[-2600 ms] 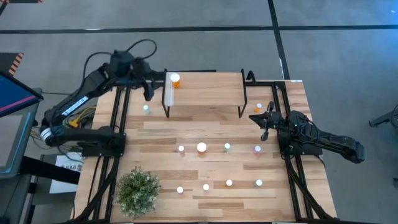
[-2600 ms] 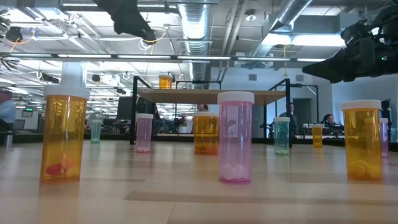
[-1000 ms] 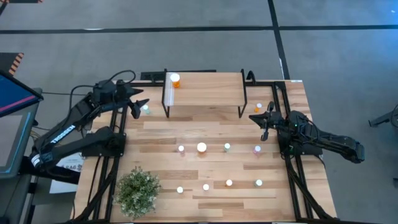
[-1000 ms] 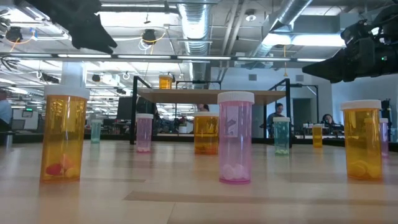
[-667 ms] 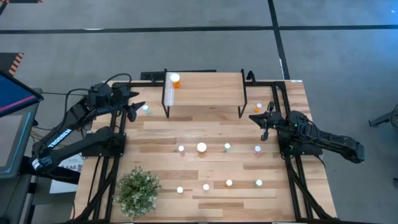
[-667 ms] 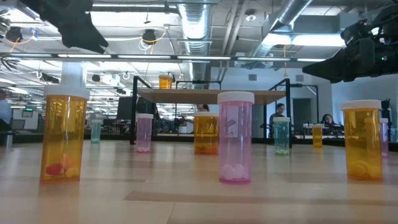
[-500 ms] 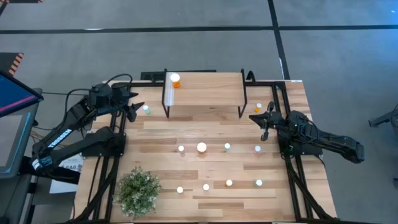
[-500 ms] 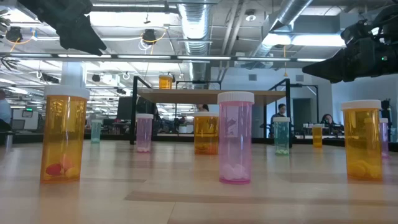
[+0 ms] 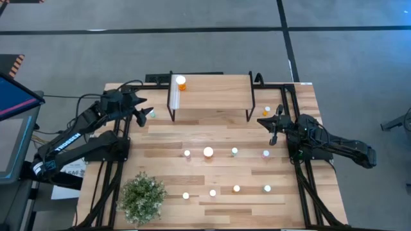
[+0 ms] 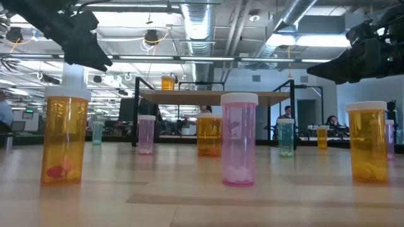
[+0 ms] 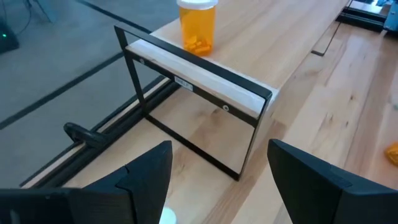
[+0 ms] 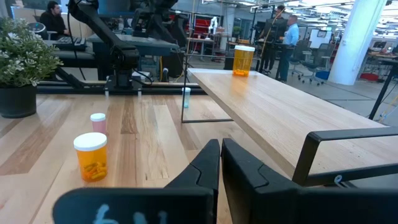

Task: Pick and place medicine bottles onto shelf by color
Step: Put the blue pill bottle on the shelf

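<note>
One orange bottle sits on the shelf, at its left end. Ten more bottles stand on the table. Left gripper is spread wide, holding nothing, over a teal bottle just left of the shelf. Right gripper is clenched empty, parked beside a small orange bottle. A potted plant stands at the front-left corner.
</note>
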Controlling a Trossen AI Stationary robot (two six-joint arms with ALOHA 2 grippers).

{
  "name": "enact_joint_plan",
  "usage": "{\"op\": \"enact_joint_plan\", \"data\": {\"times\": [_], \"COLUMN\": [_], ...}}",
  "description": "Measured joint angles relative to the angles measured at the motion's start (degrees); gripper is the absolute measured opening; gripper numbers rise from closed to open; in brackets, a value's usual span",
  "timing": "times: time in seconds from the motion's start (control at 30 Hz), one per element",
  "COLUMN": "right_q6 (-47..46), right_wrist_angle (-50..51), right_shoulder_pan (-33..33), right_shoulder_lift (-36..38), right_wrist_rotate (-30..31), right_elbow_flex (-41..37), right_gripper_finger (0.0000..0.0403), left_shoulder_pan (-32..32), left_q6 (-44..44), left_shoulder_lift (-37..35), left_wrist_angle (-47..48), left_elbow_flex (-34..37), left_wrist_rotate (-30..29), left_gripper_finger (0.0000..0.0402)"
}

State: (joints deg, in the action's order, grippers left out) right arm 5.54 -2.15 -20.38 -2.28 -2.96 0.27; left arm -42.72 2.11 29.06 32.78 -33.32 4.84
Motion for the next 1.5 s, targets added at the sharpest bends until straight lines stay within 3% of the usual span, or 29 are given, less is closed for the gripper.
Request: {"op": "enact_joint_plan", "data": {"times": [0.5,1.0,1.3,1.5], "right_q6": [0.00,0.00,0.01,0.00], "right_wrist_angle": [0.00,0.00,-0.02,-0.02], "right_shoulder_pan": [-0.02,0.00,-0.01,-0.02], "right_shoulder_lift": [0.00,0.00,0.00,0.00], "right_wrist_rotate": [0.00,0.00,-0.01,-0.02], "right_elbow_flex": [0.00,0.00,0.00,0.00], "right_gripper_finger": [0.0043,0.0043,0.0043,0.0043], "left_shoulder_pan": [0.00,0.00,0.00,0.01], "left_q6": [-1.28,-2.96,-3.24,-4.56], "left_shoulder_lift": [-0.19,-10.60,-11.82,-11.82], "left_wrist_angle": [-5.12,-4.53,-1.18,1.28], "left_elbow_flex": [-0.02,-0.05,-0.07,-0.07], "left_wrist_rotate": [4.41,4.32,3.17,-1.63], "left_gripper_finger": [0.0251,0.0251,0.0251,0.0251]}}
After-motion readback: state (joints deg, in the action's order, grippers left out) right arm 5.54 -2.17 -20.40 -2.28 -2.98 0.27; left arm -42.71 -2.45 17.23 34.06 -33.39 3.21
